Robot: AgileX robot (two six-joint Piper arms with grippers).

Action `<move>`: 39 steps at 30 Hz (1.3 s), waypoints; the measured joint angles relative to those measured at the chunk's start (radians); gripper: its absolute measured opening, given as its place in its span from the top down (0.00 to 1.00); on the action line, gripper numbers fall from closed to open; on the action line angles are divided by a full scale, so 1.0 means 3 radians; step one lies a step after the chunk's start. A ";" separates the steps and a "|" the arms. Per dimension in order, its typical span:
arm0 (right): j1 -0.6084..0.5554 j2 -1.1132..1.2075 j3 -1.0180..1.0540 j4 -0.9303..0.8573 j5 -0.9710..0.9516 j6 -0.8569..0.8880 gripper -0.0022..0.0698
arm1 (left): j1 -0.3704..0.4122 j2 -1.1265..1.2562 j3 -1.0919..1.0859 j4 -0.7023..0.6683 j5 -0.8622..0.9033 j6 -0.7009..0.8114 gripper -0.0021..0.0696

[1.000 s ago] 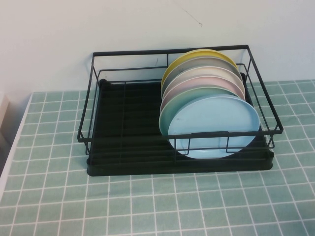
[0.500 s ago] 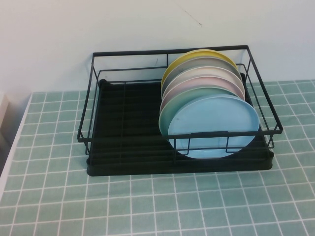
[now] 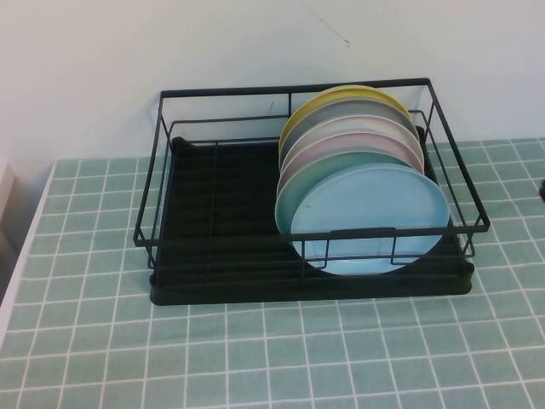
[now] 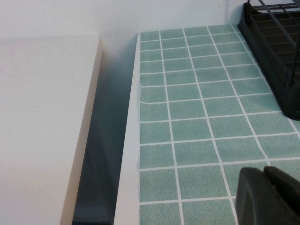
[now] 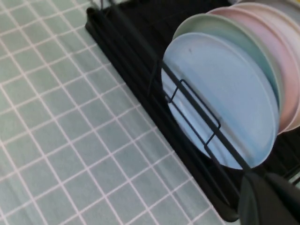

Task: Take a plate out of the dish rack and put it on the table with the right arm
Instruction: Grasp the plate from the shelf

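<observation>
Plate-holding dish rack (image 3: 213,213), a large black wire frame on a ribbed black tray, sits on the far middle of the table (image 3: 255,358), close to the white wall (image 3: 213,43). That table is covered in small pale green tiles with white grout, and its left edge drops off beside a pale counter (image 4: 42,117), with a dark gap between the two.

Inside the rack, at its right end, several plates stand on edge in a leaning row. Nearest is the light sky-blue plate (image 3: 370,217), resting behind the rack's front wire, its face turned toward the near side. Just behind it comes a mint-green plate (image 3: 289,192), then a pink plate (image 3: 341,145), then paler ones, and a yellow plate (image 3: 341,95) at the far end. The left part of the rack holds no plates.

The right gripper (image 5: 269,199) shows only in its own wrist view, as dark fingers pressed together, shut on nothing. It hangs high up, off to the right of the rack and well apart from the blue plate.

The left gripper (image 4: 269,197) appears only as a dark tip in its wrist view, over the tiles near the table's left edge, well apart from the rack; whether its jaws are parted I cannot tell.
</observation>
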 joint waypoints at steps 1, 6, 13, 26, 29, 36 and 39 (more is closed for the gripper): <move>0.0040 0.0136 -0.0118 -0.0065 0.0083 -0.0044 0.97 | 0.0000 0.0000 0.0000 0.0000 0.0000 0.0000 0.98; 0.0444 0.0596 -0.0590 -0.0615 0.0172 -0.0127 0.97 | 0.0000 0.0000 0.0000 0.0000 0.0000 0.0000 0.98; 0.0812 0.1146 -0.0783 -0.1307 -0.0421 0.0138 0.94 | 0.0000 0.0000 0.0000 0.0000 0.0000 0.0000 0.98; 0.1038 0.1577 -0.0783 -0.1226 -0.1130 -0.0206 0.47 | 0.0000 0.0000 0.0000 -0.0012 0.0000 0.0000 0.98; 0.1039 0.1648 -0.0783 -0.1200 -0.1302 -0.0208 0.48 | 0.0000 0.0000 0.0000 -0.0012 -0.0007 0.0000 0.98; 0.1039 0.1820 -0.0783 -0.1198 -0.1419 -0.0213 0.49 | 0.0000 0.0000 0.0000 -0.0012 -0.0007 0.0000 0.98; 0.1039 0.1864 -0.0783 -0.1198 -0.1426 -0.0213 0.49 | 0.0000 0.0000 0.0000 -0.0012 -0.0007 0.0000 0.98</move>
